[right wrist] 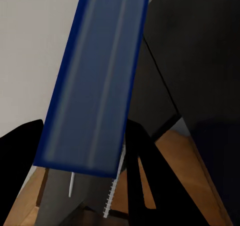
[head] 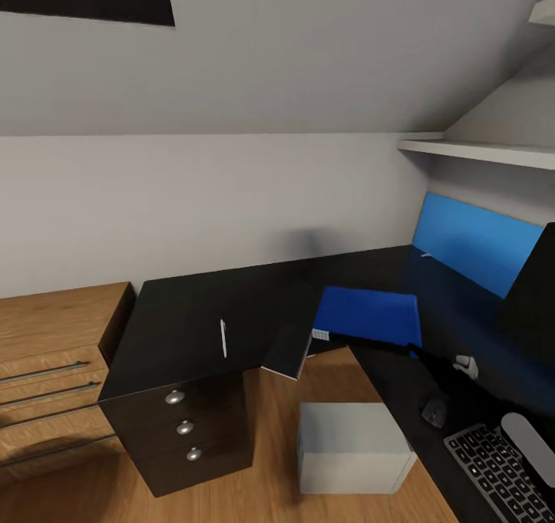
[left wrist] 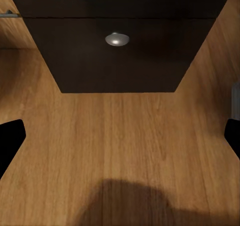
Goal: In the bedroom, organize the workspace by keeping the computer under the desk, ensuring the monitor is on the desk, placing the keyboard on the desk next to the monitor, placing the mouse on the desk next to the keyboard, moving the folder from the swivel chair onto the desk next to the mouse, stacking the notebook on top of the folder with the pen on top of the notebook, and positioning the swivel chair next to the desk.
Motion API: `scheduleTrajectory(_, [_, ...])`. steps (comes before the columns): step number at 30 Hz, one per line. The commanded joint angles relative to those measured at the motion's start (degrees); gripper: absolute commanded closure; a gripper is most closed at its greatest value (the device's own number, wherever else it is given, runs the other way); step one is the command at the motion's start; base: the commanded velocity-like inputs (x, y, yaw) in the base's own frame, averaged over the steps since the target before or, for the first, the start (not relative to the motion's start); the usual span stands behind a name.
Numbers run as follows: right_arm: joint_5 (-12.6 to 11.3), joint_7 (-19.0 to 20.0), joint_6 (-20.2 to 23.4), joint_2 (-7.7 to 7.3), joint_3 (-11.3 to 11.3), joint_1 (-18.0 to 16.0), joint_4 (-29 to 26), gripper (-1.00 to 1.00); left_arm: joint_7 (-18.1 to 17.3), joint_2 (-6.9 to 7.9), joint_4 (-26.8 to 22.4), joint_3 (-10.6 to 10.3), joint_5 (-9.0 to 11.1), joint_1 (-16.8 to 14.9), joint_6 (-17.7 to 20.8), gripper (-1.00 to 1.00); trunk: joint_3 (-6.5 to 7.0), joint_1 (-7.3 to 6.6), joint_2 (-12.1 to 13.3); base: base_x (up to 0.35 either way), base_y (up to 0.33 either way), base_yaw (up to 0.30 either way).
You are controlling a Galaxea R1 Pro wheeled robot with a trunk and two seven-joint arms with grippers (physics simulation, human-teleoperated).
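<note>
My right gripper [right wrist: 82, 136] is shut on the bright blue folder [head: 368, 315], which hangs level above the inner corner of the black desk [head: 185, 315]. In the right wrist view the folder [right wrist: 95, 81] runs out between both fingers. Just under its near edge lies the grey notebook [head: 288, 351], jutting over the desk's edge. A thin white pen [head: 223, 338] rests on the desk's left wing. The grey computer [head: 351, 446] stands on the floor by the desk's corner. Mouse [head: 434, 411], keyboard [head: 501, 473] and monitor [head: 478, 249] are on the right wing. My left gripper [left wrist: 120, 141] is open above the floor, facing the drawers [left wrist: 116, 38].
A light wooden cabinet [head: 54, 353] with bar handles stands left of the desk, touching it. A white wall shelf [head: 478, 151] hangs above the right wing under a sloped ceiling. Bare wooden floor [head: 270, 461] lies between the drawers and the computer.
</note>
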Motion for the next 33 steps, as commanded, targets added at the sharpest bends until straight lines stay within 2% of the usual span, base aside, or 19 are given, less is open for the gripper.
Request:
scheduleTrajectory(1, [-0.5, 0.0, 0.3, 0.03, 0.0, 0.0, 0.1, 1.00, 0.6, -0.04, -0.1, 0.0, -0.6, 0.0, -0.1, -1.00, -0.06, 0.00, 0.0, 0.000, 0.000, 0.000])
scheduleTrajectory(5, [-0.4, -0.4, -2.1, 1.08, -0.3, 0.0, 0.2, 1.00, 0.6, -0.09, -0.1, -0.1, -0.6, 0.0, -0.1, -1.00, -0.06, 0.00, 0.0, 0.000, 0.000, 0.000])
scheduleTrajectory(12, [-0.6, -10.2, -9.4, 4.52, -1.8, 0.0, -0.2, 1.00, 0.6, -0.12, -0.1, -0.1, -0.7, 0.0, 0.0, -1.00, -0.06, 0.00, 0.0, 0.000, 0.000, 0.000])
scheduleTrajectory(15, [-0.6, -13.1, -12.1, 5.68, -2.1, 0.0, -0.6, 1.00, 0.6, -0.12, -0.1, -0.1, -0.7, 0.0, 0.0, -1.00, -0.06, 0.00, 0.0, 0.000, 0.000, 0.000])
scheduleTrajectory(19, [-0.6, -15.8, -17.0, 7.51, -2.2, 0.0, -1.3, 1.00, 0.6, -0.12, -0.1, -0.1, -0.7, 0.0, 0.0, -1.00, -0.06, 0.00, 0.0, 0.000, 0.000, 0.000])
scheduleTrajectory(22, [-0.6, -16.7, -21.7, 9.54, -2.4, 0.0, -1.5, 1.00, 0.6, -0.12, -0.1, -0.2, -0.7, 0.0, 0.0, -1.00, -0.06, 0.00, 0.0, 0.000, 0.000, 0.000])
scheduleTrajectory(27, [-0.6, -17.4, -24.5, 11.20, -2.5, 0.0, -1.6, 1.00, 0.6, -0.12, -0.1, -0.2, -0.7, 0.0, 0.0, -1.00, -0.06, 0.00, 0.0, 0.000, 0.000, 0.000])
scheduleTrajectory(33, [-0.5, -22.9, -25.7, 12.45, -2.4, 0.0, -2.6, 1.00, 0.5, -0.12, -0.1, -0.2, -0.7, 0.0, 0.0, -1.00, -0.06, 0.00, 0.0, 0.000, 0.000, 0.000])
